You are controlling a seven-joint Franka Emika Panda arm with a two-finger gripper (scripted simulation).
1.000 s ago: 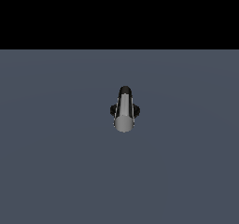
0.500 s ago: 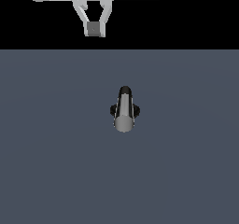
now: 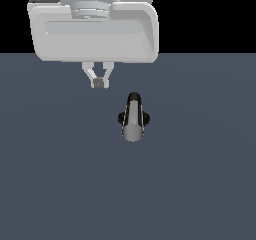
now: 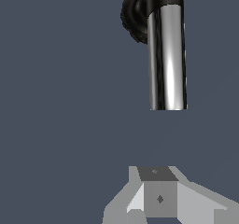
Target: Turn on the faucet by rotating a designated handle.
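The faucet stands on the dark grey floor in the middle of the exterior view. Its black ridged base [image 3: 121, 118] shows on both sides of the handle [image 3: 132, 123], a grey metallic bar with a flat round end that points toward the camera from the black elbow [image 3: 133, 100]. My gripper [image 3: 100, 83] hangs under the big white hand, up and toward the exterior view's left of the faucet, apart from it. Its fingers meet at the tips and hold nothing. In the wrist view the handle [image 4: 168, 55], the base [image 4: 133, 17] and the shut gripper [image 4: 158, 192] show, with a gap between gripper and bar end.
The white robot hand and wrist [image 3: 92, 29] fill the top of the exterior view. The flat dark grey floor [image 3: 50, 184] lies around the faucet.
The arm was out of view a second ago, then came in at the top and has moved down and closer to the faucet. The faucet has not moved.
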